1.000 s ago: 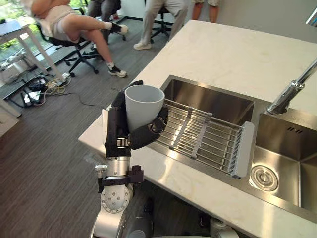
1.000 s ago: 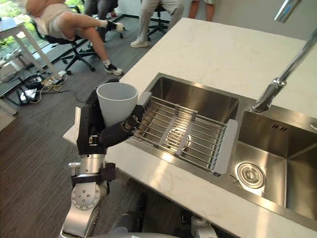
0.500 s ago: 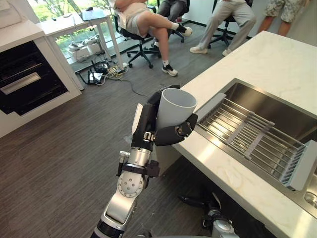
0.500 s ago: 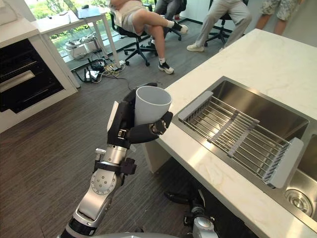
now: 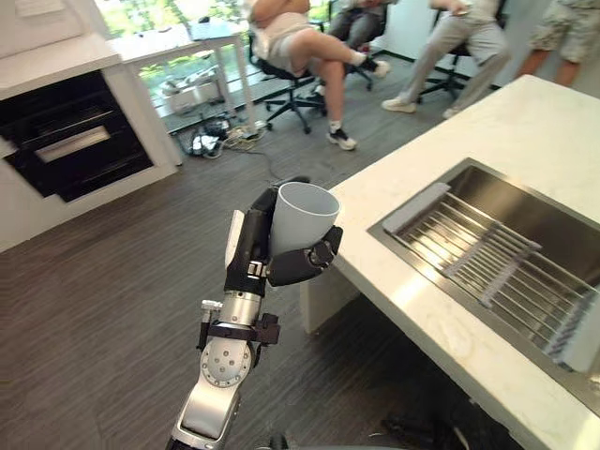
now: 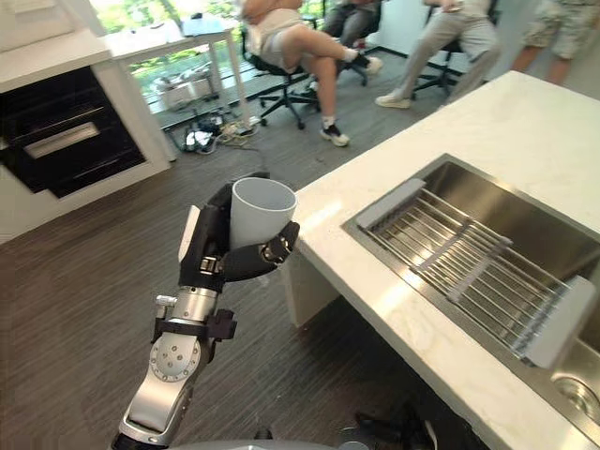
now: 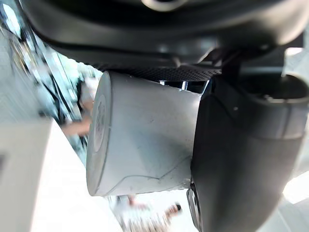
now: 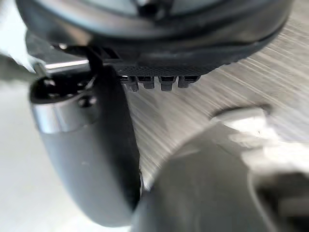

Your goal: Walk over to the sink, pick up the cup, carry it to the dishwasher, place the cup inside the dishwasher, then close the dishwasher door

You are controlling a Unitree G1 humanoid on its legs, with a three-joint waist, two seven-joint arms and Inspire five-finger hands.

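The grey cup (image 5: pixel 302 217) stands upright in the left hand (image 5: pixel 249 251), its mouth open to the ceiling and its smooth inner wall showing below the rim. It is held in the air over the dark wood floor (image 5: pixel 103 309), just off the near corner of the white stone counter (image 5: pixel 525 122) and well apart from the sink (image 5: pixel 536 212). The hand is clasped about it: the fingers wrap round the back of the cup's lower half, and the thumb (image 5: pixel 302 264) crosses the front and presses on the wall. The left wrist view shows the same grasp from close up, with the cup (image 7: pixel 145 135) lying against the palm and the thumb (image 7: pixel 241 154) tight on its side. The steel sink is sunk into the counter, and a wire rack (image 5: pixel 478 262) lies in it, spanning the basin with its grey end pieces resting at the rims. Across the floor, a black built-in appliance (image 5: pixel 70 141) with a silver bar handle sits in a white cabinet. Beyond it stands a white table (image 5: pixel 202 39), and people sit on office chairs (image 5: pixel 291 80) at the far end of the room. The right hand (image 8: pixel 159 43) shows in its own wrist view above the wood floor; it is released.
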